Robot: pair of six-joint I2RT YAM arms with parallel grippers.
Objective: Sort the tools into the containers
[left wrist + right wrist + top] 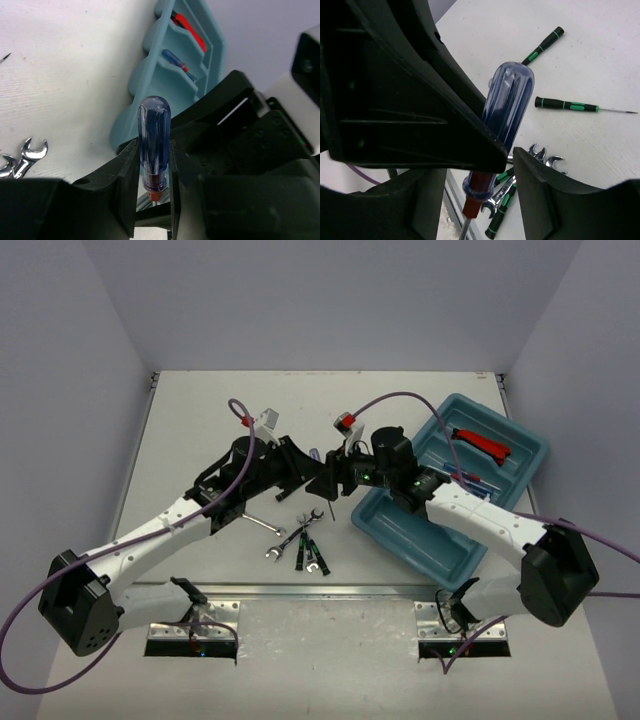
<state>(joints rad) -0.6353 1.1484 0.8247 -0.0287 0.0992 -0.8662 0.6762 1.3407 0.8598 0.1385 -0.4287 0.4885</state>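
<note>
Pinching the blue-handled screwdriver point(154, 135) low on its handle, the left gripper point(152, 167) has its two black fingers point(127, 172) pressed against either side, just above the red collar. In my left wrist view the long axis runs straight up the picture: rounded butt at the top, collar and steel shaft at the bottom between the pads.

My right gripper point(480, 187) sits around the same tool with its jaws partly apart. I see table showing between the handle and the right-hand finger point(550, 195), so I cannot call it a grip. In that view the axis slants, butt toward the upper right and shaft toward the lower left.

From above, the two grippers meet nose to nose over the middle of the table point(200, 420), just left of the teal tray point(430, 540). The tool itself is partly hidden there, but its butt shows above the grippers and its shaft below them.

The tray holds a red-handled tool point(483, 443) in a far compartment and another blue screwdriver point(177, 62) in the next one. On the table lie a cluster of silver wrenches point(545, 162) and four thin green-and-black screwdrivers point(565, 105), near the grippers.
</note>
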